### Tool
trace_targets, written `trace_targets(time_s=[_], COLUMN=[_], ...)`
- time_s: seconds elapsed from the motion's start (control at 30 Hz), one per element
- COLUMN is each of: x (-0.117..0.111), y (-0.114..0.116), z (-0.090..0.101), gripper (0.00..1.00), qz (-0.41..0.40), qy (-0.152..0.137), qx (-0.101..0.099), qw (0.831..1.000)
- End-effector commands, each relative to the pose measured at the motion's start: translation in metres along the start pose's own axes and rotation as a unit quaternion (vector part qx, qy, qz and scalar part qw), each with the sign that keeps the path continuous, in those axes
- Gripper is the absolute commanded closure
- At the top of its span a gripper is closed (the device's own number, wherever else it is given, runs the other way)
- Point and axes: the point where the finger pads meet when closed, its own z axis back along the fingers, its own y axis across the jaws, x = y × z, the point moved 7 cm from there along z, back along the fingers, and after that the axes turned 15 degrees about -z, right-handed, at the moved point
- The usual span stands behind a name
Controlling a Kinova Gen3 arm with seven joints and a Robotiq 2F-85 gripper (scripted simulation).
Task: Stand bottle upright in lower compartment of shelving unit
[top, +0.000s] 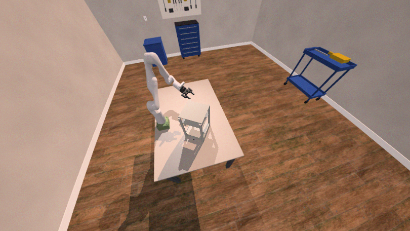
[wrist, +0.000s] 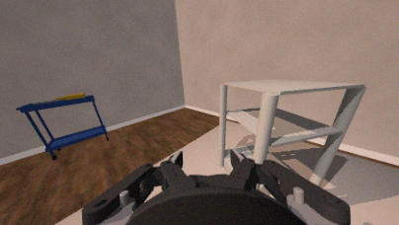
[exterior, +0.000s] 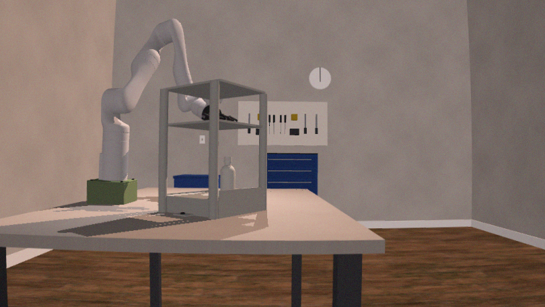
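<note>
- Room with a wooden floor (top: pixel 286 160) and grey walls; a pale table (top: pixel 226 143) stands near the middle.
- A white robot arm (top: pixel 152 83) rises from a green base block (top: pixel 162 123) at one edge of the table.
- The arm bends over and reaches out level above the table top, ending in a black gripper (top: pixel 188 93).
- The gripper's fingers stand fairly wide apart with nothing between them; it holds nothing.
- A grey shelving unit (exterior: pixel 213 148) stands on the table, an open frame of four posts with a top panel, a middle shelf and a low-walled bottom tray.
- In the exterior view the gripper (exterior: pixel 229 117) shows behind the unit at about the height of the middle shelf; in the top view it hangs apart from the unit, on the side nearer the back wall.
- The wrist view looks level across the table at the shelving unit (wrist: pixel 291 128), with the two fingers framing the bottom of the picture.
- A pale bottle (exterior: pixel 227 173) stands upright, cap up, seen through the lower part of the frame in the exterior view; whether it is inside the lower compartment or on the table just behind the unit cannot be told.
- A blue cart (top: pixel 321 71) sits by the right wall, well apart from the table.
- A blue drawer cabinet (top: pixel 188 38) stands against the back wall under a tool board (top: pixel 179 7).
</note>
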Motion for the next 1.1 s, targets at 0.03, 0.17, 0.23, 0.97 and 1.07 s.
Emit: trace_targets(time_s=[0.03, 0.17, 0.23, 0.97, 1.07], x=[0.016, 0.024, 0.028, 0.041, 0.041], y=[0.003, 0.005, 0.005, 0.007, 0.007], z=[-0.001, -0.003, -0.004, -0.007, -0.007], gripper=[0.22, 0.22, 0.22, 0.22, 0.22], qz=[0.014, 0.008, 0.005, -0.006, -0.006], qy=[0.042, 0.088, 0.108, 0.191, 0.191], qx=[-0.006, -0.013, -0.016, -0.036, -0.036], qw=[0.999, 0.996, 0.994, 0.981, 0.981])
